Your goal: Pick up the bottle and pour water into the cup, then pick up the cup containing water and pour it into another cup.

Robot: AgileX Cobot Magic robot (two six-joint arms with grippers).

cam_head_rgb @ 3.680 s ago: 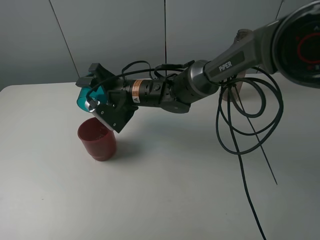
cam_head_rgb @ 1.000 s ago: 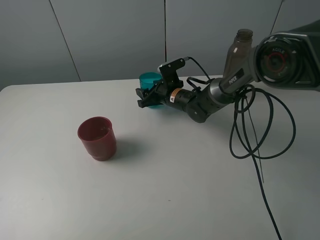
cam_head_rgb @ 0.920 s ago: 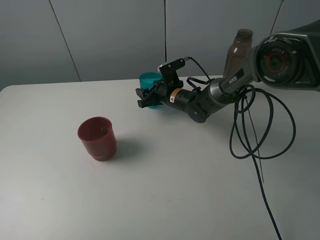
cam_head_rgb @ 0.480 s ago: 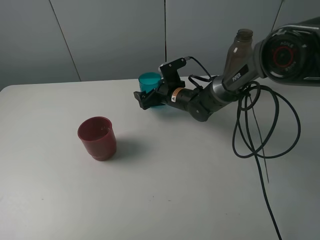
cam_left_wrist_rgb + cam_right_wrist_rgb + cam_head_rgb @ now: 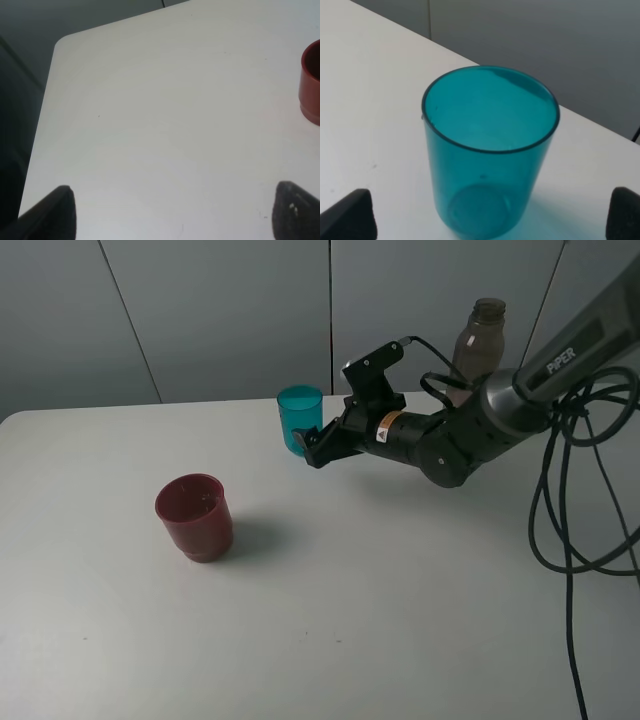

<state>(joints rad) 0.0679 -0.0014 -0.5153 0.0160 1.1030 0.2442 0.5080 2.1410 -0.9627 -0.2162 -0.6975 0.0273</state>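
Observation:
The cup, a teal tumbler, stands upright on the white table at the back centre. It fills the right wrist view, and I see no water in it. My right gripper is open just to the cup's right, with its fingertips wide on both sides and clear of the cup. The dark red cup stands at the front left and shows at the edge of the left wrist view. The grey-brown bottle stands behind my right arm. My left gripper is open and empty above bare table.
Black cables hang from my right arm over the right side of the table. A grey panelled wall stands behind the table's back edge. The table's left corner shows in the left wrist view.
My right gripper carried the teal cup from above the red cup to the back centre and set it down. It has now opened, let go, and drawn back to the right.

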